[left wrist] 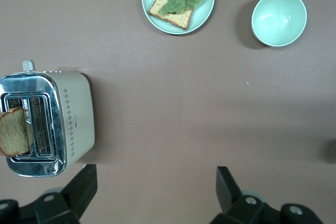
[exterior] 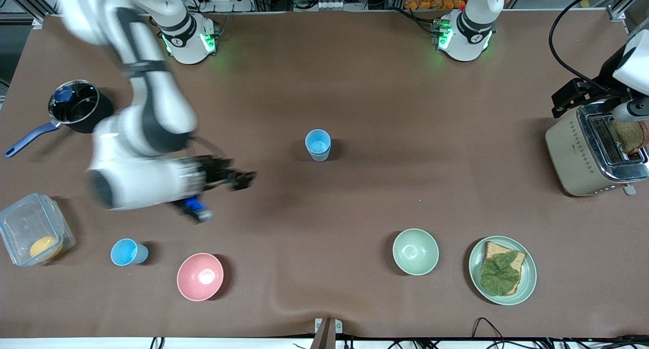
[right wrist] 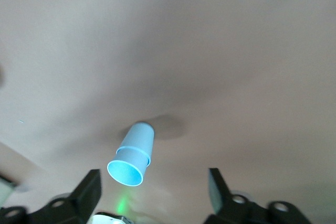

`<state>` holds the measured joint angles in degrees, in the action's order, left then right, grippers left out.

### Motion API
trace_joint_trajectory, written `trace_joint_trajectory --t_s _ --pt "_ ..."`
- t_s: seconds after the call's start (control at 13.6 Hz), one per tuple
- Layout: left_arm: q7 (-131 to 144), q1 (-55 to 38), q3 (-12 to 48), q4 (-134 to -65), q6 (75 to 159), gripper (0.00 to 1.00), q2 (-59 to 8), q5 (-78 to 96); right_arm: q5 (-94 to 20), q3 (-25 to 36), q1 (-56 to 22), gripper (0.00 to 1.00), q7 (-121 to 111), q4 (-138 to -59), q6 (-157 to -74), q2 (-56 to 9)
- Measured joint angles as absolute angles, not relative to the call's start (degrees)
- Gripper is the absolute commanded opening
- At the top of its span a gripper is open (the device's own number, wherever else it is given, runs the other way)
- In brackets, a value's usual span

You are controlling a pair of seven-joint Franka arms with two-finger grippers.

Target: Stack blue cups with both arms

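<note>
Right wrist view first: my right gripper (right wrist: 152, 187) has its fingers spread wide with nothing between them, and past them stands a blue cup (right wrist: 132, 153). It shows a step partway up its wall, which reads to me as one cup seated in another, though I cannot be sure of that. From the front, this gripper (exterior: 242, 178) hangs in the air over bare table, between that middle cup (exterior: 318, 144) and the pot (exterior: 77, 107) at the right arm's end.

My left gripper (left wrist: 156, 190) is also wide open and holds nothing; it waits up high over the toaster (left wrist: 50, 123), at the left arm's end of the table.

A second blue cup (exterior: 128, 252) stands alone nearer the front camera, between the clear plastic box (exterior: 31, 229) and the pink bowl (exterior: 200, 276), well apart from the middle cup.

My judgement: if the middle cup is already a pair, part of the stacking is done, and the lone cup is what remains to join it. If it is single, the two cups are simply apart.
</note>
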<state>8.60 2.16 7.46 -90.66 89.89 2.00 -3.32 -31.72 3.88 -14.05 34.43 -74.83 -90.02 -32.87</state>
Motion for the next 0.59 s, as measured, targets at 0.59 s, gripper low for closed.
trace_joint_trajectory --t_s 0.59 --pt "8.6 2.12 7.43 -90.66 89.89 1.0 2.04 -3.32 -18.9 3.72 -8.81 1.0 18.39 -71.4 -89.5 -31.38"
